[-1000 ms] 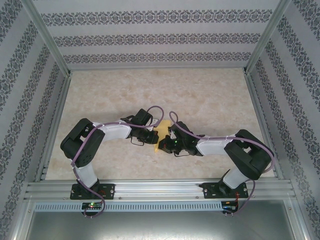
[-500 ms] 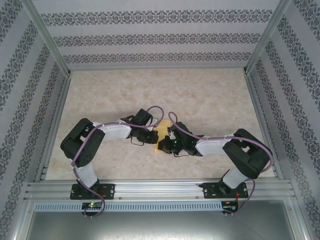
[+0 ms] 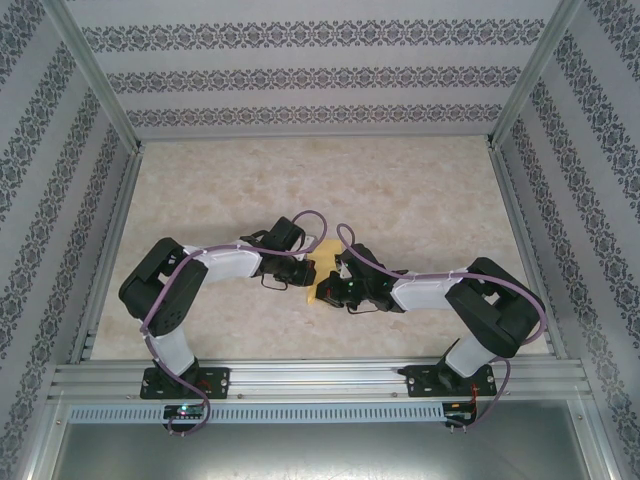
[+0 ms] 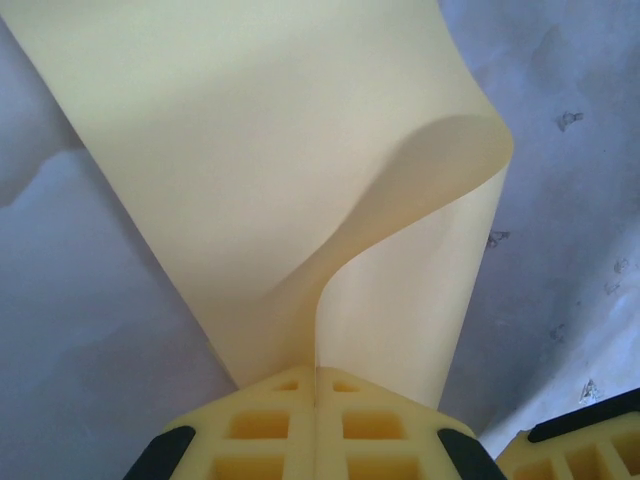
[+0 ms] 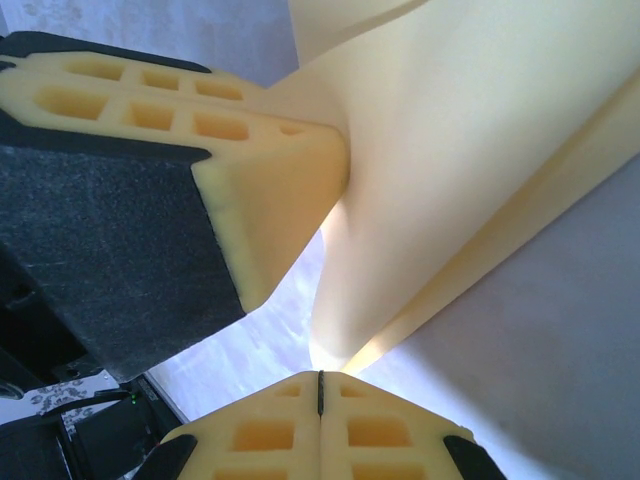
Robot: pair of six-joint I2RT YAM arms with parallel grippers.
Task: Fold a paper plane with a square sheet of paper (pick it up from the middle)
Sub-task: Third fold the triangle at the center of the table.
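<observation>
- We saw the square sheet of paper (image 3: 326, 252) near the middle of the table (image 3: 420, 190), a little toward the near edge, between the two wrists. From above, only small yellow patches of it showed past the arms.
- The left gripper (image 3: 306, 272) reached in from the left and the right gripper (image 3: 330, 290) from the right. The two met just beside each other over the sheet.
- In the left wrist view, the left gripper (image 4: 316, 385) was clenched, its foam fingers pressed flat together. A thin edge of the sheet (image 4: 250, 150) ran straight down into the seam between them, so it was grasping the paper.
- From that pinch the sheet rose and fanned out. One flap curled over to the right in a soft rounded bend, lifted off the table rather than lying flat.
- A corner of the right gripper's fingers (image 4: 575, 450) showed at the lower right of that view, just beside the paper's edge.
- In the right wrist view, the right gripper (image 5: 320, 385) was likewise clenched, its fingers closed on each other. The lower tip of the sheet (image 5: 480, 130) came down to meet their seam, and we judged it pinched there.
- The left gripper's fingers (image 5: 200, 150) sat at the upper left of that view, with their tip touching the paper.
</observation>
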